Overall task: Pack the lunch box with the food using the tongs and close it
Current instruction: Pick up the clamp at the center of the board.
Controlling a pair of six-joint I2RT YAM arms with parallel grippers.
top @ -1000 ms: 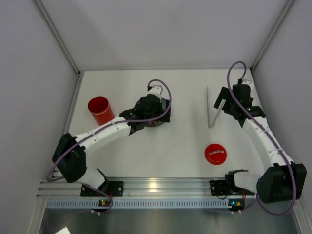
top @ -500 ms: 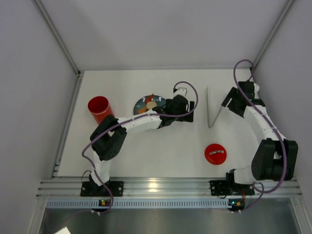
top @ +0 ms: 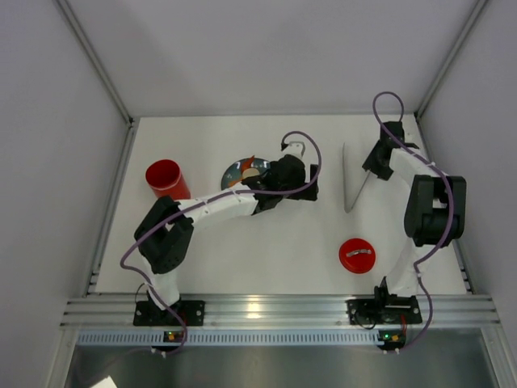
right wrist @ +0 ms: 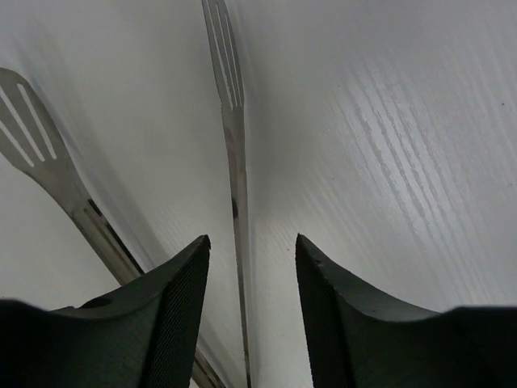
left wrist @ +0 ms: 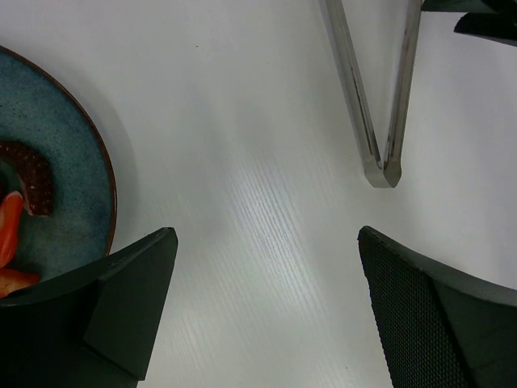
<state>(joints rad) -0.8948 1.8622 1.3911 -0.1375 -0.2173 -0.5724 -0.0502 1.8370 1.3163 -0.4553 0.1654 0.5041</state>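
A: Where are the tongs (top: 347, 182)?
B: Lying far right. My right gripper (right wrist: 249, 242) straddles one arm, fingers apart, not touching; left gripper (left wrist: 266, 236) gapes empty. Thin, springy, slippery steel, I judge: pinch one arm mid-length.

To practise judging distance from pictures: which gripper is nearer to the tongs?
Right. The right gripper straddles one arm of the tongs, fingers either side. The left gripper hovers over bare table between the plate and the tongs' joined end.
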